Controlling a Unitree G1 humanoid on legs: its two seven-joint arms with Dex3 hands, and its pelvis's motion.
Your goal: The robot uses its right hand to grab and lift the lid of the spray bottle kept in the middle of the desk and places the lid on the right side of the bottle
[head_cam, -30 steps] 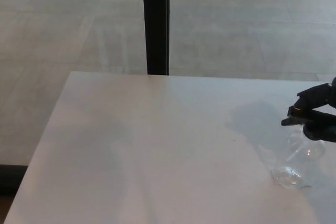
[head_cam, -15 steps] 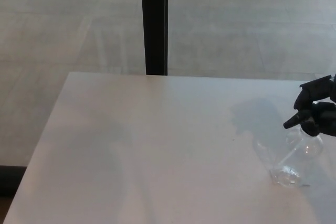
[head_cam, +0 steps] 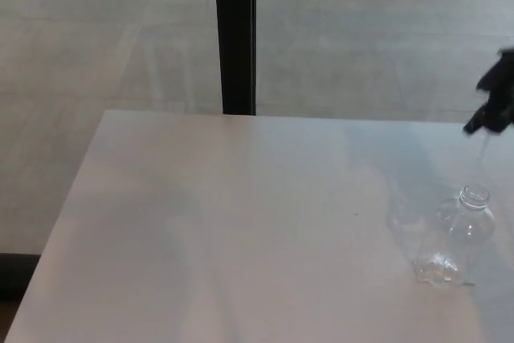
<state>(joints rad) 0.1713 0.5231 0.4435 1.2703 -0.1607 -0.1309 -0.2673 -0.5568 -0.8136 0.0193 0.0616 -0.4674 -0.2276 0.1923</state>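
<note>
A clear spray bottle point(head_cam: 456, 234) stands on the white desk point(head_cam: 241, 222) near its right side, its round neck point(head_cam: 475, 196) open and uncovered. My right hand point(head_cam: 501, 90) is at the picture's right edge, well above the bottle, shut on the black spray lid point(head_cam: 482, 122). The lid's nozzle points left. A thin dip tube point(head_cam: 483, 149) hangs below it, clear of the neck. Most of the hand is cut off by the frame edge. My left hand does not show.
A black vertical post point(head_cam: 234, 34) stands behind the desk's far edge. Grey floor lies beyond the desk and to its left. The desk's left edge runs diagonally from the far corner point(head_cam: 108, 114) down toward the bottom left.
My right hand has risen from the bottle's neck up and to the right, taking the black lid and its tube with it. The bottle now stands open on the desk.
</note>
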